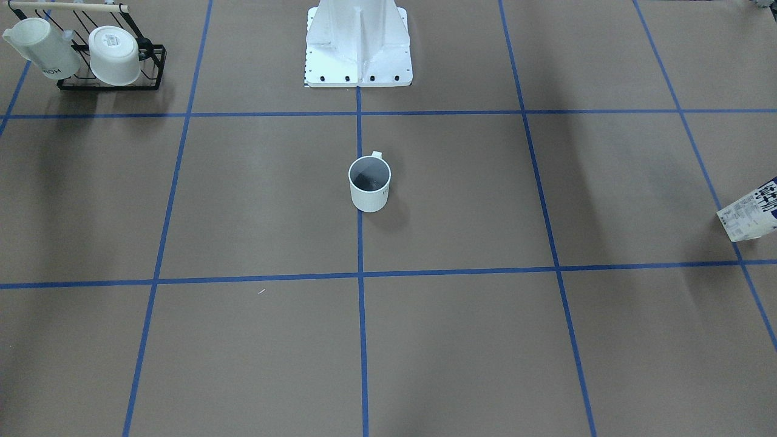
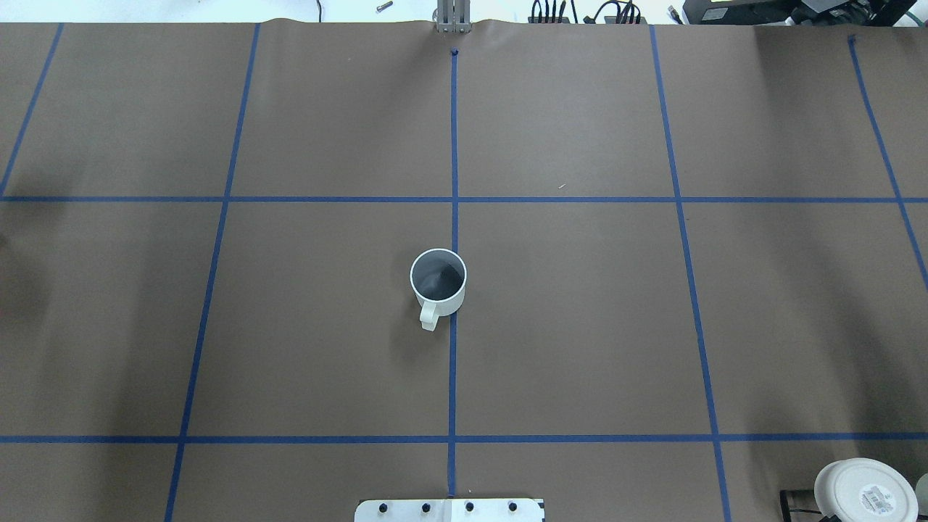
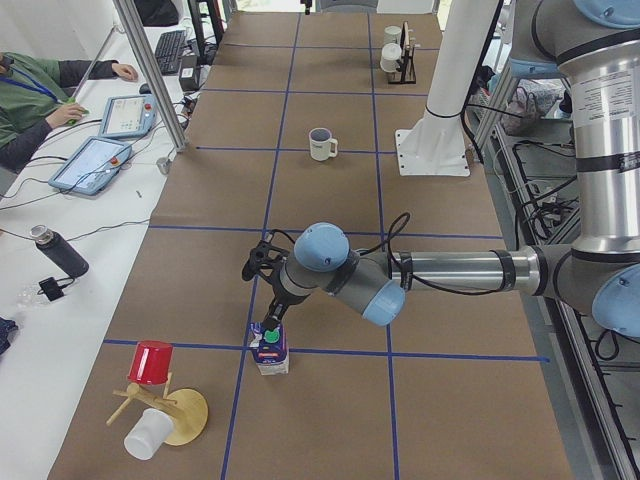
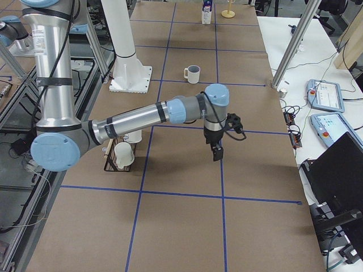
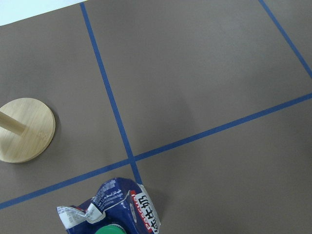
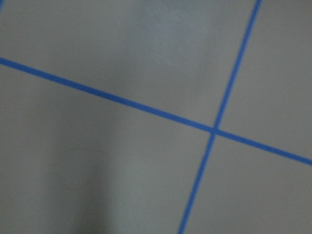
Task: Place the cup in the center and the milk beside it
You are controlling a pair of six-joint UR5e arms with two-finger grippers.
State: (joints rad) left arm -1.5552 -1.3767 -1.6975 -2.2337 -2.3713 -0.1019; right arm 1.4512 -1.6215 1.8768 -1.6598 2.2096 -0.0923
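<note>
The white cup (image 1: 369, 185) stands upright on the central blue tape line (image 2: 454, 377) in the middle of the brown surface; it also shows in the overhead view (image 2: 438, 281), handle toward the robot. The milk carton (image 3: 270, 348) stands far off at the table's left end, cut by the edge of the front view (image 1: 749, 212), its top in the left wrist view (image 5: 112, 209). My left gripper (image 3: 270, 325) hovers just above the carton's green cap; I cannot tell whether it is open or shut. My right gripper (image 4: 217, 152) hangs over bare table; its state is unclear too.
A black wire rack (image 1: 112, 82) with two white cups sits near the robot's right side. A wooden mug tree with a red cup (image 3: 150, 362) stands beside the milk, its base (image 5: 24, 129) in the left wrist view. The white robot base (image 1: 358, 42) is behind the cup.
</note>
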